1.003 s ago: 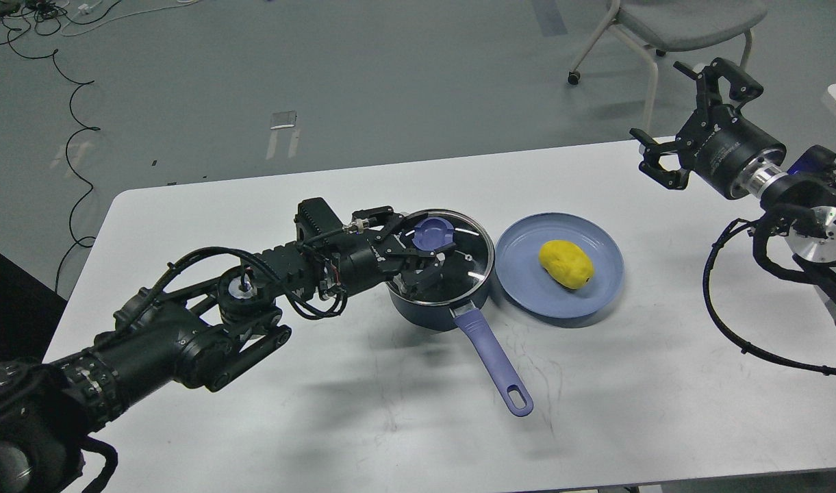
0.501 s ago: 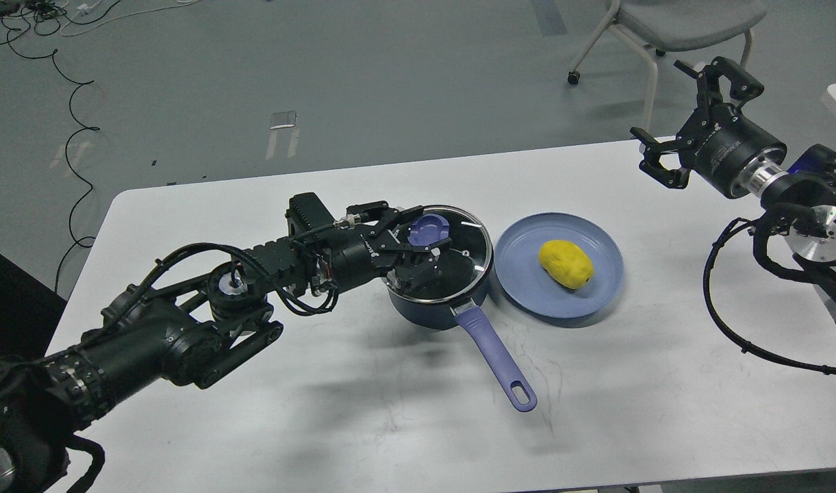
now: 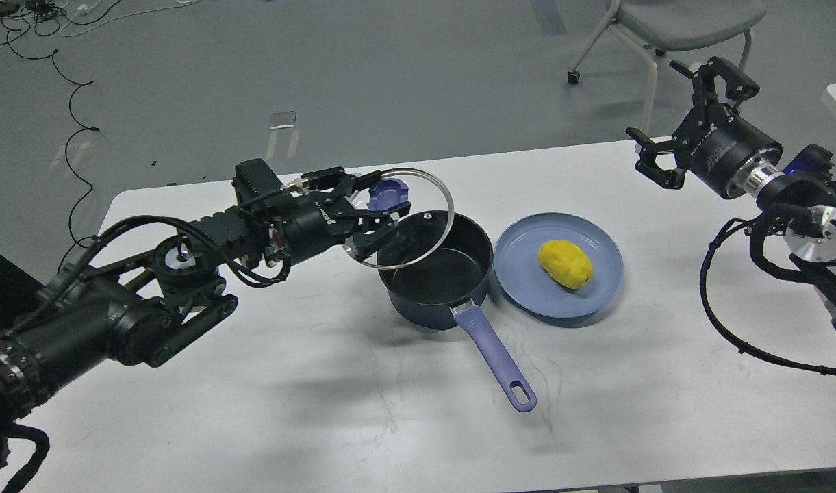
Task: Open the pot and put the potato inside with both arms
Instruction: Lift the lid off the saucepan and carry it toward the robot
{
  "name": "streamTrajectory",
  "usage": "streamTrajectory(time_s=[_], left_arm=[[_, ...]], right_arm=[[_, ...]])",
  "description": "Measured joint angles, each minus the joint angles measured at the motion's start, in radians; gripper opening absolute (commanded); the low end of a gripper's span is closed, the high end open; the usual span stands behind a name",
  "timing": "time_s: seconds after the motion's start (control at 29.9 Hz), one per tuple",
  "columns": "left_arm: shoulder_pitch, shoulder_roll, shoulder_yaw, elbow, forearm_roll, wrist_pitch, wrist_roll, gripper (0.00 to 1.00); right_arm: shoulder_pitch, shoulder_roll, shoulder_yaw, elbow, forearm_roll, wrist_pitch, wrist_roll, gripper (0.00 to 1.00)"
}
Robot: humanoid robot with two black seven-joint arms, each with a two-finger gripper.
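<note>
Lid is off the pot: a glass disc with a metal rim and a purple knob, held in the air, tilted, overhanging the pot's far-left rim. Left gripper is pinching the lid at the knob, one finger on each side of the knob; the arm comes in low from the left across the table. Pot sits mid-table, dark interior open and bare as far as can be seen, purple handle pointing toward the near right. Just right of the pot, nearly touching its wall, is a blue plate with the yellow potato lying on it, untouched. Right gripper hangs above the table's far-right edge, well apart from the plate, fingers spread wide and holding nothing. Progress, as I judge it: the opening part is done in effect, though the lid is not yet set down and part of it is over the mouth of the pot. Left to do: carry the lid clear to the left, or hold it aside, then bring the right arm down to the plate, take the potato and lower it into the pot. The potato half of the task is not yet begun. A chair stands on the floor beyond the table.
</note>
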Motion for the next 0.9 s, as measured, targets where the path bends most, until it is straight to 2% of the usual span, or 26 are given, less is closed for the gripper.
streamTrajectory(time_s=[0.23,0.37,0.63,0.9], left_arm=[[0.051,0.119,0.003,-0.001,-0.025,0.046,-0.034,0.6],[0.104,0.16,0.003,0.001,-0.064,0.056,-0.037,0.6],[0.212,0.17,0.005,0.036,-0.121,0.062,-0.037,0.6],[0.277,0.133,0.004,0.132,-0.123,0.125,-0.037,0.6]], right_arm=[[0.0,0.004,-0.012,0.001,-0.002,0.001,0.0,1.0],[0.001,0.007,-0.026,0.001,-0.002,0.001,0.0,1.0],[0.003,0.003,-0.051,0.002,-0.004,0.002,0.0,1.0],[0.003,0.0,-0.054,0.002,-0.005,0.002,0.0,1.0]])
